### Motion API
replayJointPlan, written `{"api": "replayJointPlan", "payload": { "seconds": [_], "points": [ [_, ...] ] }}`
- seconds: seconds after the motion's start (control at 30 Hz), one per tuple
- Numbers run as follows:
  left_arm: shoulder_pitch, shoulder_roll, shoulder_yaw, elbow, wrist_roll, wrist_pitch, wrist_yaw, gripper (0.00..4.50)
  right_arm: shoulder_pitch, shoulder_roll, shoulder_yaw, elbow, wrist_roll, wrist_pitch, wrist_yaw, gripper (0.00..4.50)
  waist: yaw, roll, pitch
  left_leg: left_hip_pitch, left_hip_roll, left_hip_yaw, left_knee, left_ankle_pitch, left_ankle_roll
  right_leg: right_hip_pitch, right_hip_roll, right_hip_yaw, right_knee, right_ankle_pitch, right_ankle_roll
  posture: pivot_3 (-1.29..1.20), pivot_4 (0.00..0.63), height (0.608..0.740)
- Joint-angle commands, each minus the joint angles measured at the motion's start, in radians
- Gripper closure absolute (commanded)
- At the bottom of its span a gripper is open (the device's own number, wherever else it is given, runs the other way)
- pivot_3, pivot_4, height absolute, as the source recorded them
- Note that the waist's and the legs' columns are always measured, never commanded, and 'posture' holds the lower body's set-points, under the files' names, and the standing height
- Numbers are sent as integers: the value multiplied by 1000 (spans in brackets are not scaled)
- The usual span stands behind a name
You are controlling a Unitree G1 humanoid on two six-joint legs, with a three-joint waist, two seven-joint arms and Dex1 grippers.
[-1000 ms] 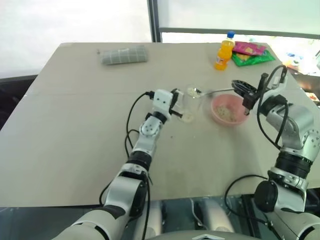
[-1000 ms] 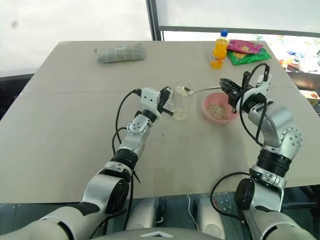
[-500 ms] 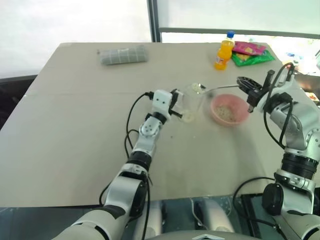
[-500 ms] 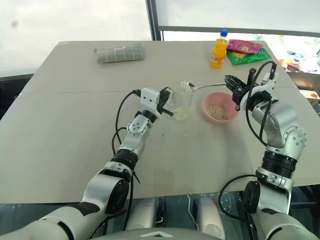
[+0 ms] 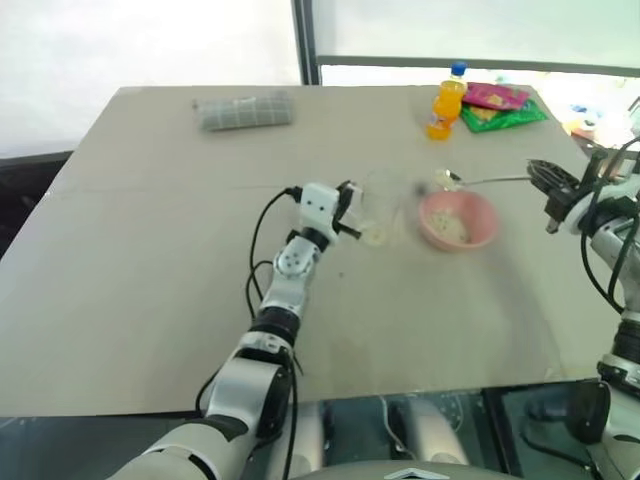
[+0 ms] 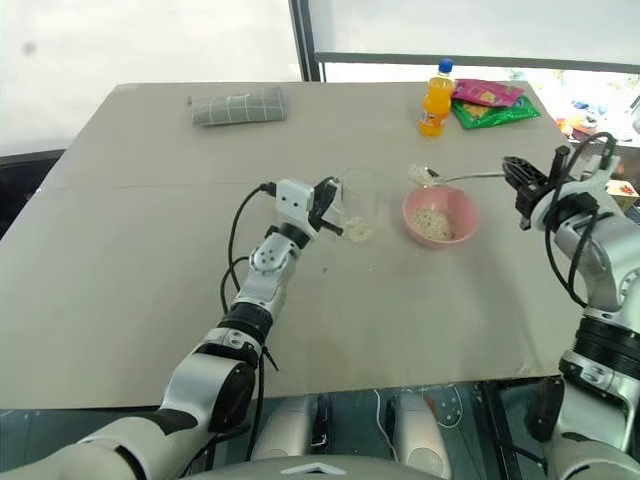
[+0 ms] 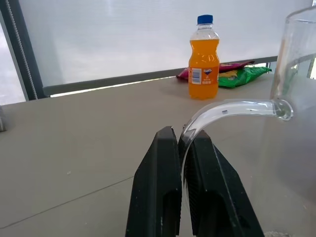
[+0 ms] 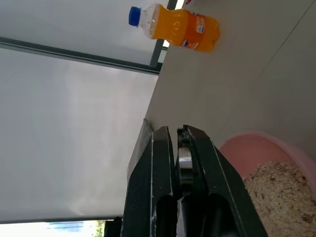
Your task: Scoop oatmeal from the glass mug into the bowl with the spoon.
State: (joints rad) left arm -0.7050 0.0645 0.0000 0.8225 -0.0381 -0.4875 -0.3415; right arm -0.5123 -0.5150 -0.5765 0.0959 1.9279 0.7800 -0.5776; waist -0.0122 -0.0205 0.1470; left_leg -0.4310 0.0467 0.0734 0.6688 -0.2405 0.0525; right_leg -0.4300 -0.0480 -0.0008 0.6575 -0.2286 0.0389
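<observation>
The glass mug [image 5: 381,206] stands mid-table with a little oatmeal [image 5: 376,236] at its bottom. My left gripper [image 7: 180,137] is shut on the mug's clear handle [image 7: 232,106]. Just to the right of the mug sits the pink bowl [image 5: 478,232], holding a layer of oatmeal [image 5: 452,226]. My right gripper [image 5: 547,180] is shut on the end of the spoon [image 5: 492,180], which it holds level. The spoon's small head [image 6: 420,175] hangs over the bowl's far left rim with pale flakes on it. In the right wrist view the spoon handle [image 8: 185,159] shows between the fingers.
An orange drink bottle [image 5: 447,101] stands at the back right, with pink and green snack packets [image 5: 503,106] behind it. A folded grey cloth [image 5: 245,110] lies at the back left. The table's right edge runs close beside my right arm.
My right gripper has swung to the right with the spoon, drawing its head out of the mug and over to the bowl's rim. The left gripper and mug have stayed put.
</observation>
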Motion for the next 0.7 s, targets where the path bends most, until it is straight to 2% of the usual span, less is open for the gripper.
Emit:
{"api": "replayJointPlan", "payload": {
  "seconds": [0.03,0.23,0.33,0.5,0.7],
  "points": [
    [27,11,-3,-43,-1,33,-10,4440,-6,-58,-7,11,-42,16,85,4500,-1,0,0,0,0,0,0,0,0,0,0,0,0,0,0,0,150,740],
    [60,15,-3,-146,-12,86,-6,4440,-28,-134,79,29,-258,60,243,4500,-1,0,0,0,0,0,0,0,0,0,1,1,0,0,0,0,150,740],
    [75,15,-3,-190,-13,112,-3,4440,-27,-190,154,8,-432,69,359,4500,0,0,0,0,0,1,0,0,0,0,0,1,0,0,0,0,150,740],
    [100,18,-2,-245,-13,146,0,4440,-67,-252,273,-97,-662,60,547,4500,-1,2,1,-1,0,1,0,0,0,-1,0,1,-1,0,0,0,150,740],
    [126,18,-1,-291,-11,190,13,4440,-126,-387,495,-260,-1014,-20,839,4500,2,3,2,-1,0,0,0,0,0,-1,1,0,-1,0,0,0,150,740]
  ]
}}
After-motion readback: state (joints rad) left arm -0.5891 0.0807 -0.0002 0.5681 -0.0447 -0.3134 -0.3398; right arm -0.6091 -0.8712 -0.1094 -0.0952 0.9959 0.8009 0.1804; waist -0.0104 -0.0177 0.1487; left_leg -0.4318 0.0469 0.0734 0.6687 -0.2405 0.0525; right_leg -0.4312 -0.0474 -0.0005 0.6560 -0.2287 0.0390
